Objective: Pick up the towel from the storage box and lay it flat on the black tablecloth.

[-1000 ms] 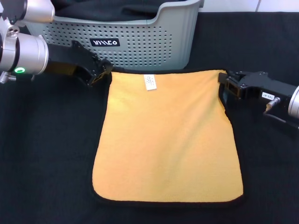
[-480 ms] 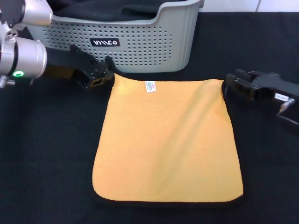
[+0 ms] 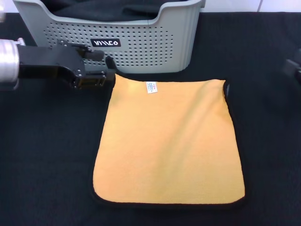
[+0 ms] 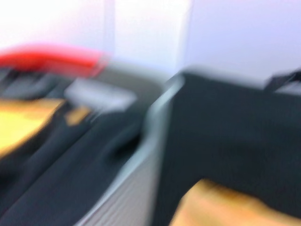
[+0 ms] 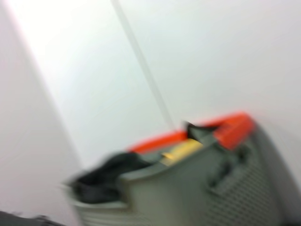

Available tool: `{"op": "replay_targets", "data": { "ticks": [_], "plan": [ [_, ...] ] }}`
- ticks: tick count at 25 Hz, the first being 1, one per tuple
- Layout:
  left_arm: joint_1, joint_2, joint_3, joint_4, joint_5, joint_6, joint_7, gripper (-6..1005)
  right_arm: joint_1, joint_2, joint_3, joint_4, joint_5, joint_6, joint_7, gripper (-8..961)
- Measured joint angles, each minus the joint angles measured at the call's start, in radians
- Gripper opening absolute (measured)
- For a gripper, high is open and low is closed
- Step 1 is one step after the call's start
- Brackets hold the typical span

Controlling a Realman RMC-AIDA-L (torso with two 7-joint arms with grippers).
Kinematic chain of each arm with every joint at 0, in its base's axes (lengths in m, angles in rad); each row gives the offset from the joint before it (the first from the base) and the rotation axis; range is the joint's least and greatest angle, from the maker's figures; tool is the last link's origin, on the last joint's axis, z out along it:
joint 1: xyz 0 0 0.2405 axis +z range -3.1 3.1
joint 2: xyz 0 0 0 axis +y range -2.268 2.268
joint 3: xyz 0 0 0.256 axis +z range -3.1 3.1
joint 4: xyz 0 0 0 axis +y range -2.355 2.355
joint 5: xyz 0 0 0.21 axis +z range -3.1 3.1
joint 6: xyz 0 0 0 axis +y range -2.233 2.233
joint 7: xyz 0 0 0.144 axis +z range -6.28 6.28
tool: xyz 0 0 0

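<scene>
The orange-yellow towel [image 3: 169,141] with black trim and a small white label [image 3: 151,87] lies mostly flat on the black tablecloth [image 3: 47,155], just in front of the light grey storage box [image 3: 150,44]. My left gripper [image 3: 105,67] is open and empty, right beside the towel's far left corner and close to the box's front wall. Only a dark sliver of my right gripper [image 3: 294,68] shows at the right edge of the head view, well clear of the towel. Both wrist views are blurred; the right wrist view shows the box [image 5: 188,193].
Dark fabric [image 3: 108,9] is bunched inside the storage box. A red-orange rim [image 5: 225,127] shows behind the box in the right wrist view. The tablecloth stretches to both sides of the towel and in front of it.
Both grippers have let go of the towel's far corners but its far left corner still sticks up against the box. The right arm has pulled back to the right, almost out of view; the left gripper has risen a little.
</scene>
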Motion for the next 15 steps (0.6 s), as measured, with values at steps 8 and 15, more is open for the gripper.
{"op": "replay_targets", "data": {
  "ticks": [8, 15],
  "plan": [
    [0.056, 0.113, 0.024, -0.225, -0.411, 0.471, 0.307, 560, -0.021, 0.025, 0.017, -0.06, -0.17, -0.401, -0.08, 841],
    [0.105, 0.201, 0.185, -0.386, -0.574, 0.48, 0.46, 560, 0.022, 0.108, -0.099, -0.214, -0.246, -0.349, -0.066, 873]
  ]
}}
